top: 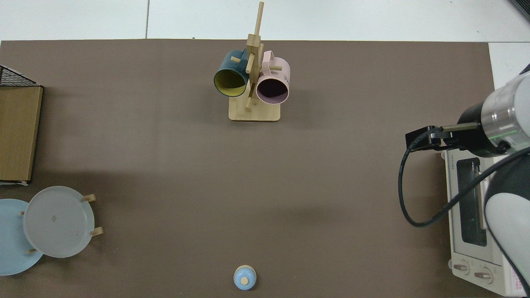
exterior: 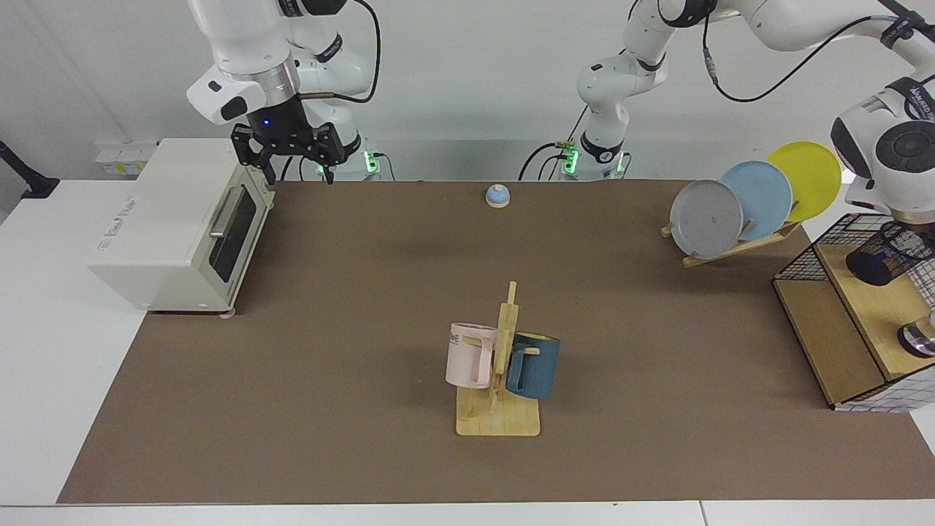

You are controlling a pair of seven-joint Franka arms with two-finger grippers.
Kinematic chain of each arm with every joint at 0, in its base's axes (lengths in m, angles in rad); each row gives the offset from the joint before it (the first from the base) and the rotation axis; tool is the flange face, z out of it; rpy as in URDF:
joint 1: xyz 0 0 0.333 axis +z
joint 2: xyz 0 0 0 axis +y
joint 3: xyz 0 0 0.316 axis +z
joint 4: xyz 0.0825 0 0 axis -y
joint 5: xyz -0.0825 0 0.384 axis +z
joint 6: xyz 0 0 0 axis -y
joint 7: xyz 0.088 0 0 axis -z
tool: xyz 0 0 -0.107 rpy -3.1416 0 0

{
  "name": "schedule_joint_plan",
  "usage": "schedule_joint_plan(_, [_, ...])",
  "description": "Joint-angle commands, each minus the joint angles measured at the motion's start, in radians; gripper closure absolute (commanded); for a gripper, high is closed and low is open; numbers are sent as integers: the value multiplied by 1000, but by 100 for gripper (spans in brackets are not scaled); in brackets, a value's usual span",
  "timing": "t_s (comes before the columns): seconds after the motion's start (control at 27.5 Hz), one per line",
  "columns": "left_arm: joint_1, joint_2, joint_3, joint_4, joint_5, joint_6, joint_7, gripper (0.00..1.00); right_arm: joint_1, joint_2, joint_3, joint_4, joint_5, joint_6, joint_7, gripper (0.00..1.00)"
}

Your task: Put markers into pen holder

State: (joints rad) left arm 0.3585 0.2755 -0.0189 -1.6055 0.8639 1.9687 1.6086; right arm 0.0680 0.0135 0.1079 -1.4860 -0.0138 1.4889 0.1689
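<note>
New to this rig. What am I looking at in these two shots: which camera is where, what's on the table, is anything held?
These are two robot arms, each with a two-finger gripper. One camera faces them from across the table, so their sides look swapped. The other looks straight down.

The right gripper hangs open and empty over the toaster oven; that arm waits. It is also the arm at the edge of the top view.

The left arm reaches to the wire-and-wood rack. The left gripper is down at the black mesh pen holder, largely hidden, so I can't tell whether it holds anything. I can't make out a marker.

On the brown mat are a mug tree with a pink and a blue mug, a small bell and a plate rack with three plates.
</note>
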Motion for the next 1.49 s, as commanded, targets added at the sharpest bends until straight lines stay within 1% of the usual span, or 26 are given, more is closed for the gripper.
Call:
schedule_joint_plan(0.0, [11, -15, -3, -22, -14, 27, -4, 83, -24, -10, 12, -5, 24, -13, -19, 0])
schedule_joint_plan(0.04, [11, -15, -3, -21, -14, 27, -4, 79, -24, -10, 12, -5, 24, -12, -19, 0])
schedule_joint_plan(0.07, [11, -13, -3, -19, -14, 29, -4, 71, -24, -10, 12, -5, 24, -12, -19, 0])
schedule_joint_plan(0.15, [10, -12, -3, -16, -14, 30, -4, 40, -24, -10, 12, -5, 24, -12, -19, 0])
schedule_joint_plan(0.18, [8, -12, -3, -16, -16, 30, -4, 33, -24, -10, 12, -5, 24, -13, -19, 0])
schedule_joint_plan(0.36, [2, -12, 0, -14, -16, 35, -4, 28, -24, -10, 12, -5, 24, -12, -19, 0])
schedule_joint_plan(0.44, [-3, -12, 4, -13, -16, 35, -4, 24, -24, -10, 12, -5, 24, -13, -19, 0])
schedule_joint_plan(0.51, [-9, -12, 16, -10, -16, 35, -2, 23, -24, -10, 12, -5, 24, -12, -19, 0])
schedule_joint_plan(0.62, [-33, -12, 33, 4, -16, 35, -2, 22, -24, -10, 12, -5, 24, -12, -19, 0])
schedule_joint_plan(0.76, [-87, -21, 91, 19, -17, 33, 2, 22, -24, -10, 12, -5, 24, -12, -19, 0])
schedule_joint_plan(0.84, [-110, -39, 108, 24, -22, 24, 4, 21, -24, -10, 12, -5, 24, -13, -19, 0])
schedule_joint_plan(0.98, [-131, -84, 109, 24, -32, 9, 2, 17, -24, -10, 12, -5, 24, -12, -19, 0])
schedule_joint_plan(1.02, [-138, -94, 109, 24, -39, 3, 2, 13, -24, -10, 12, -5, 24, -13, -19, 0])
schedule_joint_plan(1.05, [-141, -105, 109, 24, -52, -4, 1, 6, -24, -10, 12, -5, 24, -12, -19, 0])
schedule_joint_plan(1.13, [-151, -127, 109, 25, -91, -16, -4, 1, -24, -10, 12, -5, 24, -13, -19, 0])
schedule_joint_plan(1.31, [-161, -167, 94, 59, -203, -105, -27, 0, -24, -10, 12, -5, 24, -12, -19, 0])
schedule_joint_plan(1.45, [-173, -211, 77, 75, -304, -172, -105, 0, -24, -10, 12, -5, 24, -12, -19, 0])
